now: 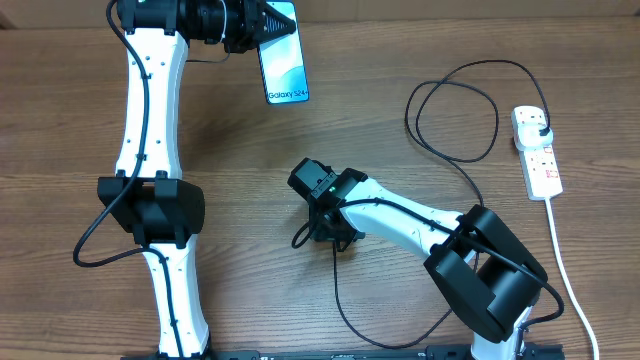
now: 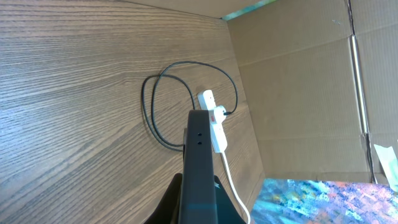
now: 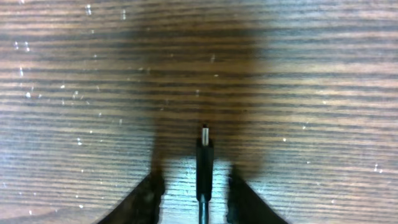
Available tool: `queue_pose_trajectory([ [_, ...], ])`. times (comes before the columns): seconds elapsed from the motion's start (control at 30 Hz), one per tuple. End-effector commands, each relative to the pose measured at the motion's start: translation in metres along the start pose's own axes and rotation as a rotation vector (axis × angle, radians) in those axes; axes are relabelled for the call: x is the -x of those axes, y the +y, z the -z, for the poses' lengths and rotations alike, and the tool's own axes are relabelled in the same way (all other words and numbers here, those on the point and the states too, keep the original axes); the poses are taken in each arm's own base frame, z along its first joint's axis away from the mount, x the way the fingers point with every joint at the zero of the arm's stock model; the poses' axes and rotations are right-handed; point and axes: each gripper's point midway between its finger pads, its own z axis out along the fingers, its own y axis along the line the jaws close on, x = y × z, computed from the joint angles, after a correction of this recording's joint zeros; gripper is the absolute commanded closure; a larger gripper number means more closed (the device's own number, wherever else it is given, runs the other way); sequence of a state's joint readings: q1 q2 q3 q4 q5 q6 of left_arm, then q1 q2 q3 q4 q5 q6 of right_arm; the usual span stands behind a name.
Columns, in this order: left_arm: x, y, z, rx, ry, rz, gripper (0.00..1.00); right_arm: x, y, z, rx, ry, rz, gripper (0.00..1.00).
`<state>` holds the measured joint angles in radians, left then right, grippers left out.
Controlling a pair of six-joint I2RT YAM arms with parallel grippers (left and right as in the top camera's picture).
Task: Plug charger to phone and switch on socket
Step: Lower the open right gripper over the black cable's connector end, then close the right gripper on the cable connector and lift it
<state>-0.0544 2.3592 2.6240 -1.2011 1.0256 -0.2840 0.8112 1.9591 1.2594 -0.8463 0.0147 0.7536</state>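
My left gripper [image 1: 262, 25] at the table's far edge is shut on the phone [image 1: 283, 65], whose blue screen faces up. In the left wrist view the phone [image 2: 199, 168] shows edge-on between the fingers [image 2: 199, 208]. The charger cable [image 1: 497, 120] loops on the table, and its white plug [image 1: 541, 131] sits in the white socket strip [image 1: 540, 165] at the right. My right gripper [image 1: 325, 232] is low over mid-table and open. The cable's connector tip [image 3: 205, 155] lies on the wood between its fingers [image 3: 196, 190], with a gap on each side.
The strip's thick white cord [image 1: 565, 270] runs down the right side. The cable's slack [image 1: 336, 290] curls under the right arm. A cardboard wall [image 2: 298, 93] stands behind the strip [image 2: 214, 121]. A colourful patterned surface [image 2: 329, 202] shows at the left wrist view's lower right.
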Motion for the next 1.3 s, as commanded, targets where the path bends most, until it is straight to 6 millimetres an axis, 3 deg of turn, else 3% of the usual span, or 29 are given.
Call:
queue_pose_trajectory([
  [0.0, -0.001, -0.005, 0.001, -0.038, 0.007, -0.019, 0.96, 0.004, 0.001, -0.005, -0.004, 0.006, -0.014, 0.69],
  [0.43, 0.000, -0.005, 0.002, -0.038, 0.006, -0.020, 0.96, 0.005, -0.001, -0.005, -0.001, 0.014, -0.023, 0.78],
  [0.47, 0.000, -0.005, 0.002, -0.038, 0.006, -0.020, 0.96, 0.005, -0.002, -0.005, 0.002, 0.017, -0.027, 0.84],
  [0.6, 0.000, -0.005, 0.002, -0.037, 0.004, -0.019, 0.96, 0.006, -0.006, -0.005, 0.003, 0.031, -0.041, 0.90],
  [0.9, 0.002, -0.001, 0.007, -0.033, -0.004, -0.013, 0.96, 0.007, -0.010, -0.005, 0.007, 0.053, -0.061, 0.96],
  [1.13, 0.004, 0.000, 0.009, -0.032, -0.010, -0.015, 0.96, 0.010, -0.006, 0.006, 0.030, 0.077, -0.068, 0.96],
  [1.27, 0.007, 0.003, 0.014, -0.030, -0.022, -0.013, 0.96, 0.013, 0.011, 0.019, 0.150, 0.123, -0.044, 0.96],
])
